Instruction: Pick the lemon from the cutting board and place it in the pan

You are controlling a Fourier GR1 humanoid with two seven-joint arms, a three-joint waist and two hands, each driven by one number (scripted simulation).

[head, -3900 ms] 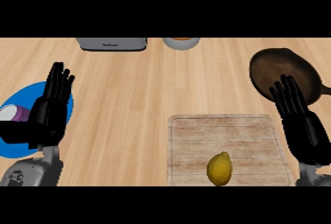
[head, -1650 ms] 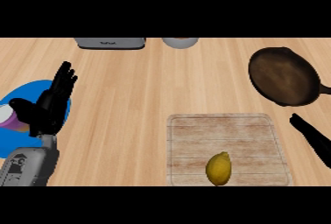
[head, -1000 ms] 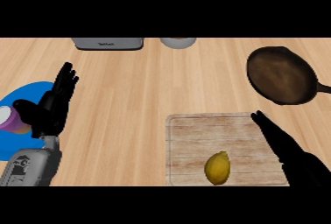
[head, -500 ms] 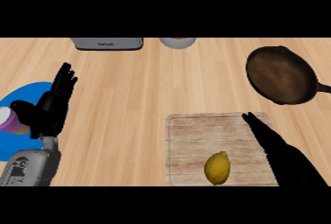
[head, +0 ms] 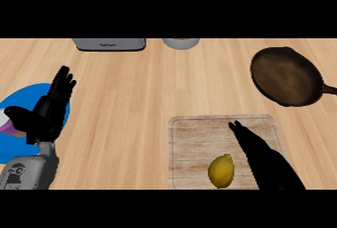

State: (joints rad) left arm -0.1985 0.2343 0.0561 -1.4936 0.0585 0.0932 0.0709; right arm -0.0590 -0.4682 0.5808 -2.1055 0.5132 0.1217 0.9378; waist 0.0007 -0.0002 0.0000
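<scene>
One lemon (head: 221, 171) – one cutting board (head: 197, 138) – one pan (head: 287, 76) – two hands.

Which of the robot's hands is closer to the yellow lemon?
The right one. The right hand reaches over the cutting board, just to the right of the lemon, fingers straight. The left hand rests far off to the lemon's left, over the blue plate.

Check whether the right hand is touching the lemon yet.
Apart. The head view shows bare cutting board between the right hand and the lemon.
</scene>
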